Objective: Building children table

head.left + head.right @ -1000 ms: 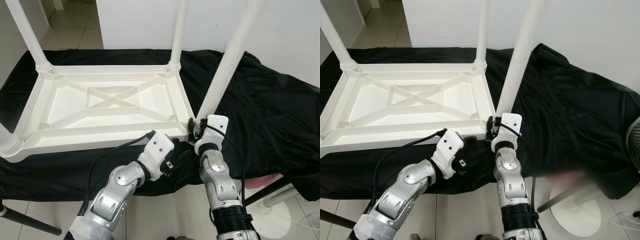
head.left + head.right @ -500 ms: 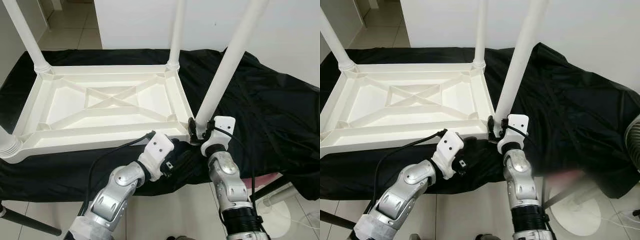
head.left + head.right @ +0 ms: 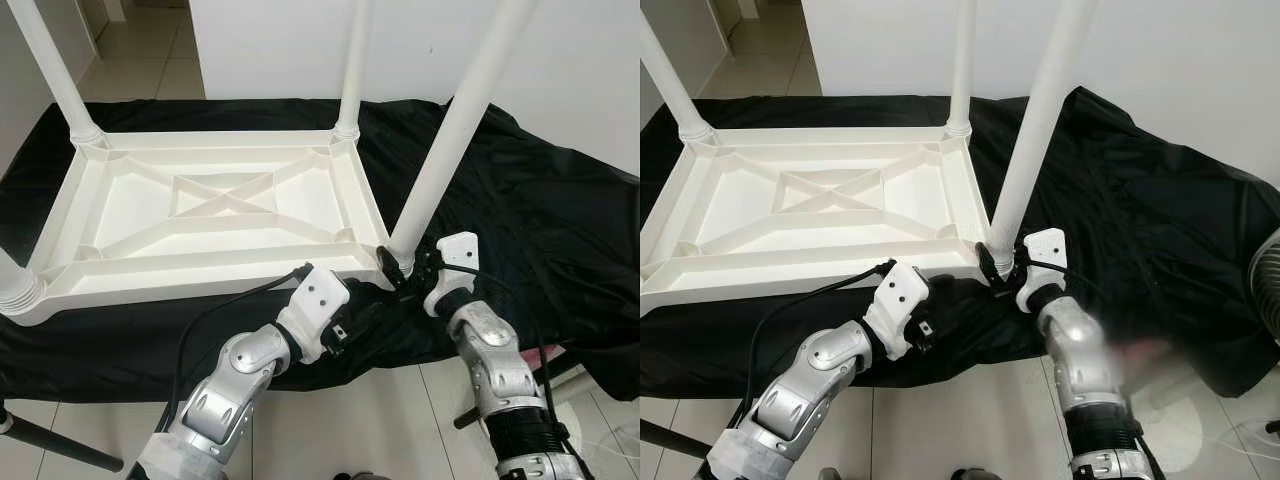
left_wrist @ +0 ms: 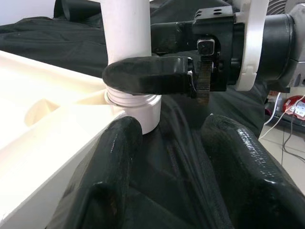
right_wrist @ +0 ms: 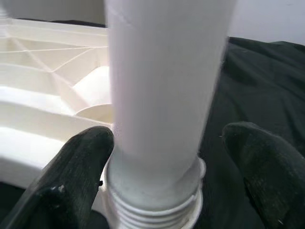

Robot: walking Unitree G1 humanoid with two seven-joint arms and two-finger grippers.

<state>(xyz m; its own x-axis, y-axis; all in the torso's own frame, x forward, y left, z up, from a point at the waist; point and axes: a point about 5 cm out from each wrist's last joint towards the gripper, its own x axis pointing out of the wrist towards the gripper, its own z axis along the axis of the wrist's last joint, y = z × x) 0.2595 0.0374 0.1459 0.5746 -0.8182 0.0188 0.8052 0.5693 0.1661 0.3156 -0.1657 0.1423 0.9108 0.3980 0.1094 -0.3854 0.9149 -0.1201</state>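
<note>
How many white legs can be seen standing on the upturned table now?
4: far-left corner, far-right corner, near-right corner beside the right gripper, and near-left corner, mostly cut off.

No readable text, label, brand, number or sign anywhere.

Matt white plastic table (image 3: 215, 205); black cloth (image 3: 540, 220)
</note>
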